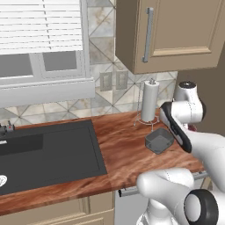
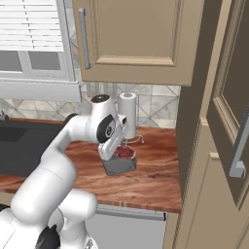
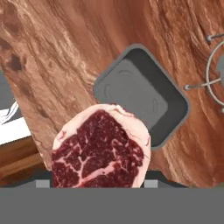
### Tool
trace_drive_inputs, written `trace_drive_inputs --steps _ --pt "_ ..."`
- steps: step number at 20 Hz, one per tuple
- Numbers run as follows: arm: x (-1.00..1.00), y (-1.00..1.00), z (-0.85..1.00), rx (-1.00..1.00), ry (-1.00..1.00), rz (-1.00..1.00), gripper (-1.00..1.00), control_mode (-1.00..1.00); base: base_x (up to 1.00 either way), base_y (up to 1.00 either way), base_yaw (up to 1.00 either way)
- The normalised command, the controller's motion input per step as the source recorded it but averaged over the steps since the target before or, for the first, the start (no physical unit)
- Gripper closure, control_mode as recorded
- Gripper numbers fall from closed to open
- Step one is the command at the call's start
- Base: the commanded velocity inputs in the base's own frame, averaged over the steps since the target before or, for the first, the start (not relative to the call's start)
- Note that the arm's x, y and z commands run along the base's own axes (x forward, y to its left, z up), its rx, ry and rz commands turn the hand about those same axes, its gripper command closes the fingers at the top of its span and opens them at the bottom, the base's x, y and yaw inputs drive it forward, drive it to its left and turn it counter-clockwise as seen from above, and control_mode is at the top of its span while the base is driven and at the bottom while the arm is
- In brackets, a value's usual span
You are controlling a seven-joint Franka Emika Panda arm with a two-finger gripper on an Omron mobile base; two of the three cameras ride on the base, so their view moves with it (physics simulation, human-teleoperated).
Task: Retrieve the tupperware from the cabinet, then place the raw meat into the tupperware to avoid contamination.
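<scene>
The tupperware point(image 1: 159, 140) rests on the bench point(image 1: 118, 149), just in front of the paper towel holder point(image 1: 149, 102), right of the sink point(image 1: 48, 151), with the raw meat point(image 3: 100, 151) held above its right side.

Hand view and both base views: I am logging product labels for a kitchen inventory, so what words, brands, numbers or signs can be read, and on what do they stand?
None: no readable text in these pictures.
The tupperware is plain dark grey, unmarked.
The raw meat shows only marbling.
The paper towel roll is blank white.
The wall cabinet bears no label.
</scene>
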Motion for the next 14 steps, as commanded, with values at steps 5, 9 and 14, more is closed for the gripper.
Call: trace_drive_inputs --steps 5,9,14 --pt "0.11 0.19 0.00 0.00 0.00 0.45 1.00 -1.00 0.00 0.00 0.00" --pt "0.15 0.20 0.00 0.00 0.00 0.42 1.00 -1.00 0.00 0.00 0.00" --pt "0.13 0.32 -0.03 -0.01 0.01 0.39 1.00 -1.00 0.00 0.00 0.00"
